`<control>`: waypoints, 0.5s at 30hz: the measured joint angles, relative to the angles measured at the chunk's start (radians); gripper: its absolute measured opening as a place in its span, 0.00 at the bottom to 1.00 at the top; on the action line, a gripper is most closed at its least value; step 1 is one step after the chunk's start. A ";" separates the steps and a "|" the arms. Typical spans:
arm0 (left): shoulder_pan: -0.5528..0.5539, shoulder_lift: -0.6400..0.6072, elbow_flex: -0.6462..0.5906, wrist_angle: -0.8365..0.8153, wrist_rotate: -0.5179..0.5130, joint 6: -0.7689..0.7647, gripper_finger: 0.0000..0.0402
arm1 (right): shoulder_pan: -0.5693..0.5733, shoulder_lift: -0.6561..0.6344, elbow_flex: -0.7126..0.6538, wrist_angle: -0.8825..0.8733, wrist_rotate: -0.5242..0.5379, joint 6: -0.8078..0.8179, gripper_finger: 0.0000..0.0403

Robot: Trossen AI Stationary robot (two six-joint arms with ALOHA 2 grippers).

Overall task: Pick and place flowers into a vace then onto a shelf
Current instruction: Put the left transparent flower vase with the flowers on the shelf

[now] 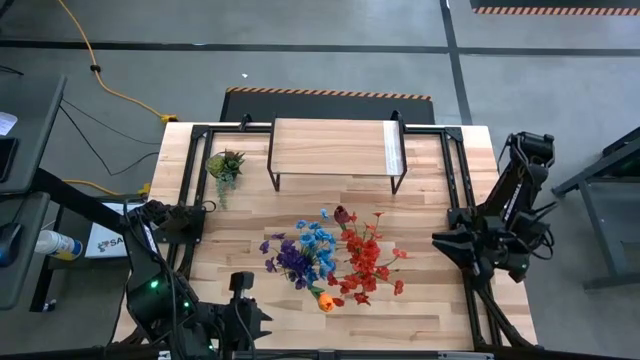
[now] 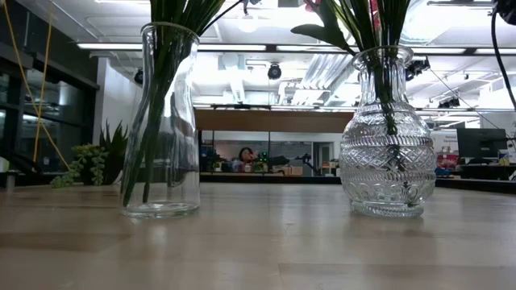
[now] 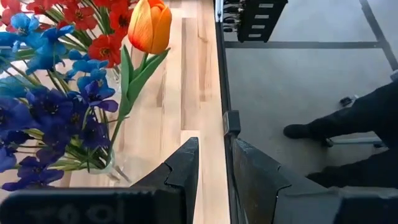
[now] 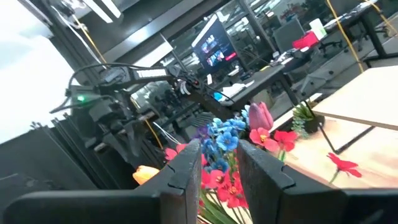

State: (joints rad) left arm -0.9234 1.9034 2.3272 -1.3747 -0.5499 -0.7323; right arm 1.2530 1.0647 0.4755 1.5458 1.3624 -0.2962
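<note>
Flowers stand in two glass vases mid-table: blue and purple with an orange tulip in the plain vase, red ones in the patterned vase. Behind them sits the shelf, bare. Left claw and right claw wait at the table's edges, jaws narrow, holding nothing.

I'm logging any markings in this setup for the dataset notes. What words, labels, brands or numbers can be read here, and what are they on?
"SA": only these first dark letters show on a white box on the floor left of the table; the left arm covers the rest.
Monitor in the right wrist view: coloured text on the screen, too blurred to read.
Vases, shelf and flowers: no text visible.
</note>
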 joint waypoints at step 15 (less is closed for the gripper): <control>-0.022 0.000 0.000 -0.014 0.150 -0.219 0.33 | 0.000 -0.001 0.000 0.000 -0.136 -0.045 0.23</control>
State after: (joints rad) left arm -0.9449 1.9037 2.3270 -1.3889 -0.4004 -0.9515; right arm 1.2530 1.0641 0.4755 1.5463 1.2261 -0.3408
